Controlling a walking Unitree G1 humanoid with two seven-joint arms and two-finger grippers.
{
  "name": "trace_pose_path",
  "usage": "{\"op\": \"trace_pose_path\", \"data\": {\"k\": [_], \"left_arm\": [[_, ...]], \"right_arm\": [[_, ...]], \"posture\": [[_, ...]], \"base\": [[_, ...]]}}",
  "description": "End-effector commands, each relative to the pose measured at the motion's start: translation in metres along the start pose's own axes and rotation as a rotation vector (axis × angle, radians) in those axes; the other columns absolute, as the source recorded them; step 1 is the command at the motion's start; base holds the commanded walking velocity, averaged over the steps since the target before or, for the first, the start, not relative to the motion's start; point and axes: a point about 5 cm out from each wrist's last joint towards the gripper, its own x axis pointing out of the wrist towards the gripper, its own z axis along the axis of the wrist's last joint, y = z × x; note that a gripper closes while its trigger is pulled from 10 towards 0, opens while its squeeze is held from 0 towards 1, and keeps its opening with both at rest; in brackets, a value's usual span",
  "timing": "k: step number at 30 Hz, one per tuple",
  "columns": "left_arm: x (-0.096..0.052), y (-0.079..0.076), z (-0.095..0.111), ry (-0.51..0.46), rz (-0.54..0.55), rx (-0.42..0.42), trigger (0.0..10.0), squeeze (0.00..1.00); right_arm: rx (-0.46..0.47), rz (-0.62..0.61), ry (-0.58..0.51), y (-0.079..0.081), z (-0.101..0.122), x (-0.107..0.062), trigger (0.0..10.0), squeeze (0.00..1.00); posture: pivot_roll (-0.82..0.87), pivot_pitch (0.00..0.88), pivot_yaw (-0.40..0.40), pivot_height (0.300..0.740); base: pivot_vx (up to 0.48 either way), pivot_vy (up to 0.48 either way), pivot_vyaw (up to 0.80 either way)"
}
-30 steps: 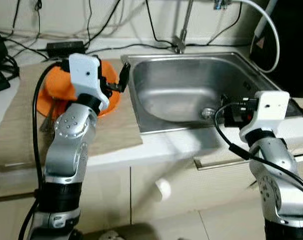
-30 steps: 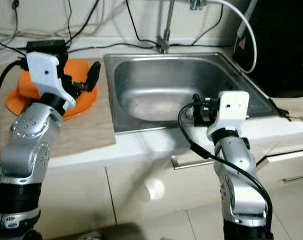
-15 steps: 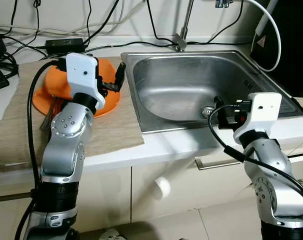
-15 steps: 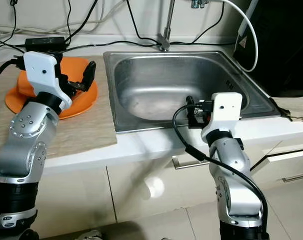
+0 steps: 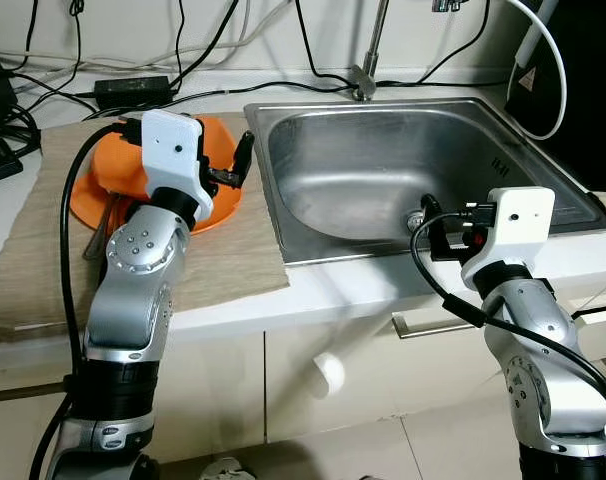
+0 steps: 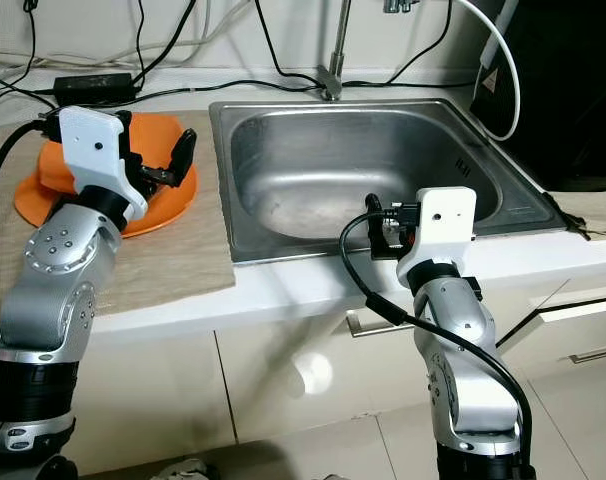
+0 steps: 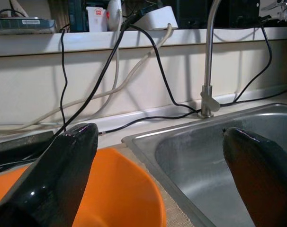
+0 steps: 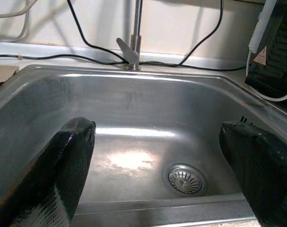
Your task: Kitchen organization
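Bowl: an orange bowl sits on a beige mat on the counter, left of the sink and close to its rim.
Utensils: a few dark handles lie under the bowl's near-left edge, long axis running from the bowl toward the counter's front; what they are is hard to tell.
Left gripper: the left gripper hovers above the bowl's right side, fingers spread wide and holding nothing, pointing across toward the sink and the back wall.
Right gripper: the right gripper hangs at the sink's near rim, fingers spread and empty, aimed into the basin.
Around: black cables trail along the back of the counter past a black power brick and around the tap; a white hose loops over a dark appliance at the far right. Below the counter are pale cabinet doors with a metal handle.
In the way: the left arm's white wrist housing covers the bowl's middle in the eye views.
Left wrist view: the bowl's orange inside, the mat edge and the sink's left rim side by side — plus a shelf high on the wall.
Right wrist view: the drain strainer at the sink's bottom, seen whole.
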Motion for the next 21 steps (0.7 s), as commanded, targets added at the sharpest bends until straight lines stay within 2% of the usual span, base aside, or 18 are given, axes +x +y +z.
{"op": "trace_pose_path", "data": {"k": [1, 3, 9, 18, 21], "left_arm": [[0.0038, -0.0047, 0.0014, -0.001, -0.034, 0.003, 10.0, 0.0], [0.0038, -0.0053, 0.0009, 0.0, -0.039, -0.005, 10.0, 0.0], [0.0038, -0.0063, 0.0001, 0.002, -0.048, -0.025, 10.0, 0.0], [0.0027, -0.0086, 0.0004, -0.001, -0.07, -0.033, 10.0, 0.0], [0.0034, -0.0073, 0.0007, 0.001, -0.051, -0.022, 10.0, 0.0]], "right_arm": [[-0.004, 0.006, -0.016, -0.0018, 0.0026, -0.0005, 10.0, 0.0], [-0.014, 0.011, -0.015, -0.0019, 0.0027, -0.0004, 10.0, 0.0], [-0.026, 0.027, -0.004, -0.0006, 0.0007, -0.0006, 10.0, 0.0], [-0.013, 0.014, 0.001, -0.0006, -0.0017, -0.0018, 10.0, 0.0], [-0.014, 0.012, 0.003, -0.0007, -0.0023, -0.0022, 10.0, 0.0]], "posture": [[-0.02, 0.02, -0.033, 0.74], [-0.02, 0.017, -0.033, 0.74], [-0.02, 0.01, -0.033, 0.74], [-0.02, 0.01, -0.028, 0.74], [-0.02, 0.013, -0.024, 0.74]], "base": [[0.0, 0.0, 0.0], [0.0, 0.0, 0.0], [0.316, 0.0, 0.8], [0.333, 0.0, 0.0], [0.0, 0.0, 0.0]]}}
